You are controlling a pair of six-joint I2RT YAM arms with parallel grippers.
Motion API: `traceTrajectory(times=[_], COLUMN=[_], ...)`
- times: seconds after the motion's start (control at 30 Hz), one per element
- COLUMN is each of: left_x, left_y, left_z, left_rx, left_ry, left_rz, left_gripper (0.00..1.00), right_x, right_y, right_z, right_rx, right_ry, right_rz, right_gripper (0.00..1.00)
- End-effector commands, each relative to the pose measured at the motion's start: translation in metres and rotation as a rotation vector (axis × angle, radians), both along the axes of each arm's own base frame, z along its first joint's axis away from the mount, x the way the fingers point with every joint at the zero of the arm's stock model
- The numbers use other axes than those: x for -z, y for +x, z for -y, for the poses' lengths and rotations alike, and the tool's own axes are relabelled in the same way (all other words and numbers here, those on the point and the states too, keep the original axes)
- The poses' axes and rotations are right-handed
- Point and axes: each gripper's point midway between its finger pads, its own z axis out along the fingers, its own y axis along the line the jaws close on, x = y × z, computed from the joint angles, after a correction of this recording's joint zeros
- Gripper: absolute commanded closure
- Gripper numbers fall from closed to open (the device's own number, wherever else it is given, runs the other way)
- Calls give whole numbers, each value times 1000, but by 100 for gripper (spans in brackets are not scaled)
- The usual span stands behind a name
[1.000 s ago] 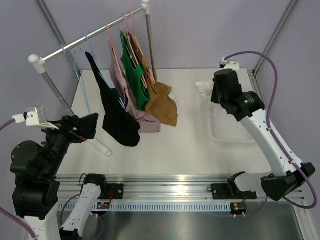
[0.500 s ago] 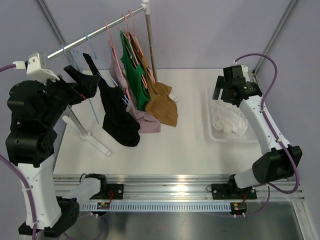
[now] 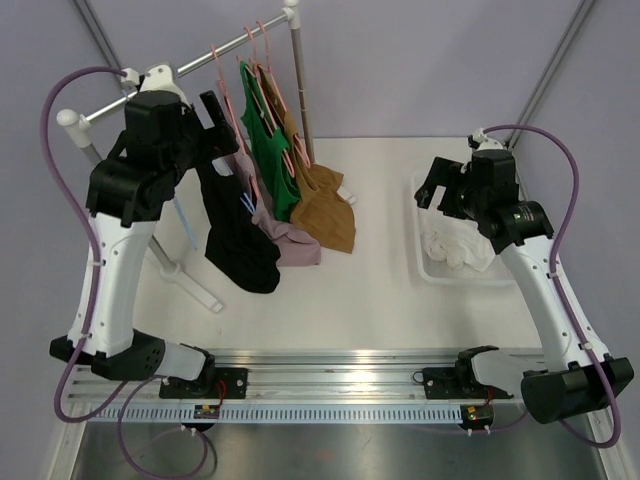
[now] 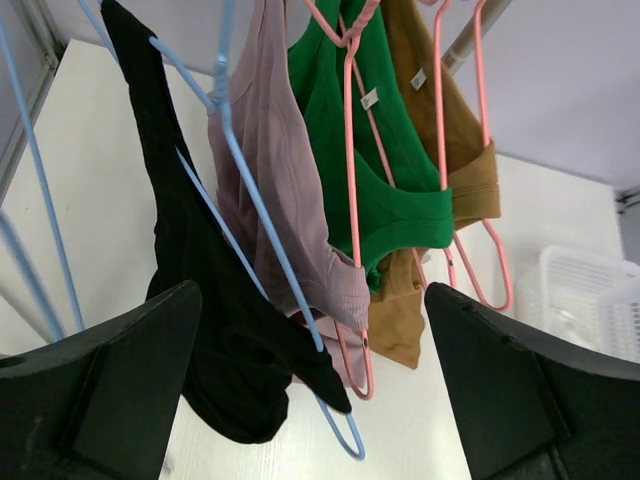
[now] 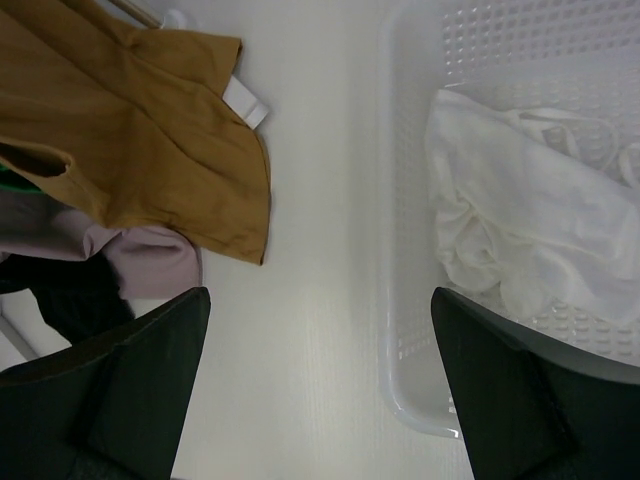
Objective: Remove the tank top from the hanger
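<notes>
- My right gripper (image 5: 320,300), spread wide and empty, hovers over the basket (image 5: 400,330) holding a white garment (image 5: 520,230).
- My left gripper (image 4: 310,295), spread too, faces the black tank top (image 4: 180,230) hanging on its blue hanger (image 4: 250,190).
- Next, I judge: pinch a strap and slip it off.

left gripper (image 3: 216,127) high, right gripper (image 3: 444,190) lower, both jaws seemingly wide.
</notes>
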Motion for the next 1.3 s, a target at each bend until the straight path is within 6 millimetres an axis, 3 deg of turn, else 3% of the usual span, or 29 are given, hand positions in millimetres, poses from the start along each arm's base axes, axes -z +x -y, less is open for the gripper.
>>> traceTrajectory(times=[0.0, 0.1, 0.23, 0.43, 0.63, 0.8, 1.1, 1.27], left_x=[-5, 8, 26, 43, 50, 35, -22, -40], left_y=[9, 19, 35, 50, 55, 47, 15, -3], left_z=[-19, -21, -18, -16, -18, -20, -33, -30], left_rx=[-128, -156, -163, -177, -195, -200, -231, -204], left_ry=[76, 99, 133, 163, 183, 158, 63, -2], left_rz=[16, -12, -59, -104, -120, -83, 88, 158], left_gripper=[7, 12, 39, 43, 75, 100, 100, 100], right_x=[11, 13, 6, -7, -10, -11, -16, -24], right_y=[-1, -4, -9, -18, -21, -21, -28, -33], right_z=[-18, -21, -25, -31, -32, -32, -35, -37], right_rx=[-96, -112, -140, -189, -209, -212, -243, -262], right_ry=[42, 51, 71, 85, 84, 77, 90, 99], right_rz=[-22, -21, -1, 38, 50, 59, 73, 92], right_gripper=[1, 1, 0, 1, 1, 0, 0, 0])
